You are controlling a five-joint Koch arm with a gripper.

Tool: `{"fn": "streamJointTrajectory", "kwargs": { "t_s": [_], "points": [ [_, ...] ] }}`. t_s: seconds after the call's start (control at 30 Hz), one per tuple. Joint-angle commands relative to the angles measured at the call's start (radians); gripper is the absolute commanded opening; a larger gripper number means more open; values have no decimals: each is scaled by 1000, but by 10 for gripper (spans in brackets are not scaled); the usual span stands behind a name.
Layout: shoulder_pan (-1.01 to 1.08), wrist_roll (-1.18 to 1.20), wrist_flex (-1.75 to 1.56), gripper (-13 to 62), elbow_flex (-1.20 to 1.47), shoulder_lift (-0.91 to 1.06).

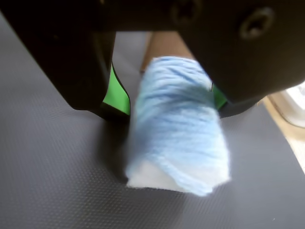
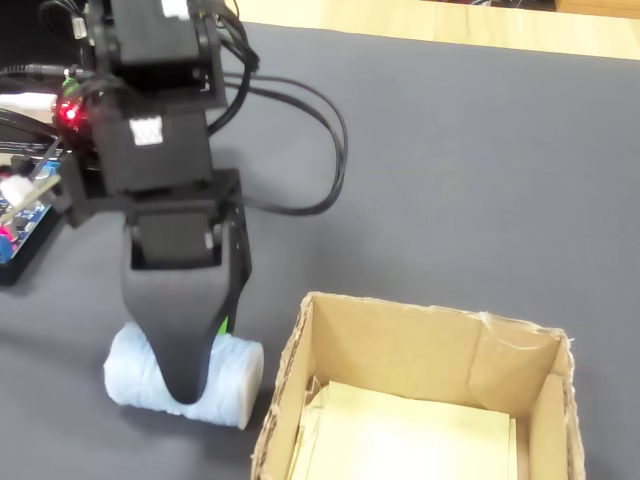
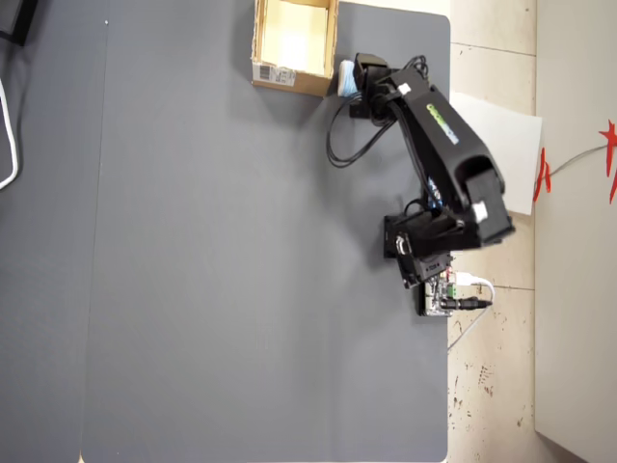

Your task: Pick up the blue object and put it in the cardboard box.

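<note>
Wrist view, nearest the lens: the gripper [image 1: 167, 102] straddles the blue object [image 1: 176, 143], a soft roll of pale blue yarn with a white core showing at its near end. The green-lined jaws sit against the roll's two flanks, parted only as far as the roll's width, and appear closed on it. The roll seems to rest on the dark mat [image 1: 52, 181]; whether it has begun to lift cannot be told.

Fixed view: the gripper [image 2: 190, 385] stands over the middle of the blue object [image 2: 235, 380], which lies on its side just beside the near wall of the cardboard box [image 2: 400, 335], apart from it by a narrow strip of mat. The box stands open, flaps upright, pale inside.

Overhead view, farthest: the blue object [image 3: 345, 77] shows as a small pale patch against the right wall of the cardboard box [image 3: 289, 79], near the mat's top edge.

The step in hand is judged to be the grasp. To do it well, hold firm pressure, since yarn yields and may slip; lift straight up until the roll clears the flap, and only then carry it sideways over the opening. A sideways move begun too low would likely snag or push the box.
</note>
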Motion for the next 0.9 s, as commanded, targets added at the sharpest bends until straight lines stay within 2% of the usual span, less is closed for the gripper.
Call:
{"fn": "streamJointTrajectory", "kwargs": {
  "t_s": [0.0, 0.07, 0.3, 0.87],
  "points": [
    [23, 40, -87, 334, -17, -9],
    [32, 72, -150, 321, 8, -18],
    [40, 172, -399, 201, 140, 32],
    [2, 245, -560, 201, 252, 353]
  ]
}}
